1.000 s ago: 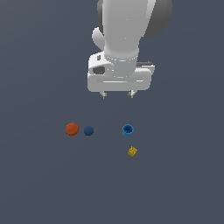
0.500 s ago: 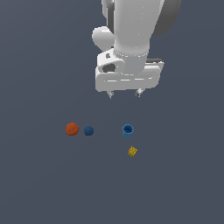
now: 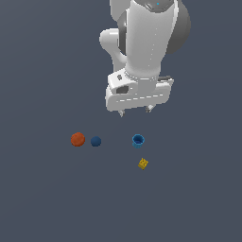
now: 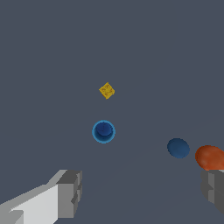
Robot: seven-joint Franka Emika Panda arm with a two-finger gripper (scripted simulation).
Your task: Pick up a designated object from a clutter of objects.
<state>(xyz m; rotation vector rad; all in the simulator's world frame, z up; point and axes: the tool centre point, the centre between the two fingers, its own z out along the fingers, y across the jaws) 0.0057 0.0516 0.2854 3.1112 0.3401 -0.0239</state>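
Note:
The designated object, a small bright blue cup (image 3: 138,140) with a dark hollow, stands upright on the grey floor; the wrist view shows it (image 4: 103,131) from above. My gripper (image 3: 135,112) hangs open above and just behind it, touching nothing, its fingers (image 4: 70,192) spread wide. The rest of the clutter is an orange ball (image 3: 78,139), a dark blue ball (image 3: 96,141) and a yellow dotted block (image 3: 143,163).
The two balls lie side by side towards the exterior view's left of the cup. The yellow block (image 4: 106,90) sits close to the cup on its near side. The grey floor (image 3: 198,189) stretches all around.
The arm has shifted toward the exterior view's right and lowered, bringing the open gripper closer above the blue cup. The objects have not moved.

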